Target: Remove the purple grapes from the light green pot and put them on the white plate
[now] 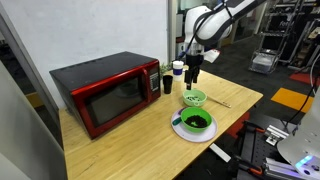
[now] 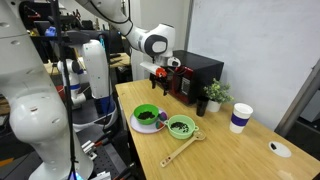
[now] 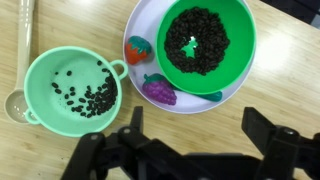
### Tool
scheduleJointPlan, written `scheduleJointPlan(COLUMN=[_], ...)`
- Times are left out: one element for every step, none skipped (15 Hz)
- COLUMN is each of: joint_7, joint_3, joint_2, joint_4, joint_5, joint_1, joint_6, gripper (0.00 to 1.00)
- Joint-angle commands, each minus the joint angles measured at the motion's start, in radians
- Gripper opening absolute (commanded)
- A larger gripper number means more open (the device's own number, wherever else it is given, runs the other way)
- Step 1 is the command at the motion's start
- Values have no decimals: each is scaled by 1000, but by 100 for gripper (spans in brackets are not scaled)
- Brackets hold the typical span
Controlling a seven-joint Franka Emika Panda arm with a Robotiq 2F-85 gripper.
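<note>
Gripper aloft, jaws wide apart

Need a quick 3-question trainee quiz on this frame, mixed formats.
1. True or false: the purple grapes lie on the white plate, beside the dark green bowl.
2. The light green pot holds: A) grapes B) small dark bits C) nothing.
3. Fill in: the gripper is ____ and holds nothing.
Key: 1 true; 2 B; 3 open.
</note>
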Motion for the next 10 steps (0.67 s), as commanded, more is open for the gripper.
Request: scheduleJointPlan(joint_7=[20,8,7,7,7,8,8,8,8,8], joint_3=[-28,-16,-20,-20,-20,-18,-17,-17,-16,-16], joint_2=[-73,-35,-44,-46,-45,-43,-43,-43,-43,-43], joint_4=[-59,-20,-24,-24,-24,-24,-24,-24,-24,-24], joint_5=[151,90,97,96,96,96,96,96,96,96], joint_1=[-18,-5,-6,-6,-5,-4,-3,-4,-3,-3], joint_6=[-5,-3,-3,-3,-3,-3,-3,-3,-3,-3], gripper=[100,100,100,100,100,100,100,100,100,100])
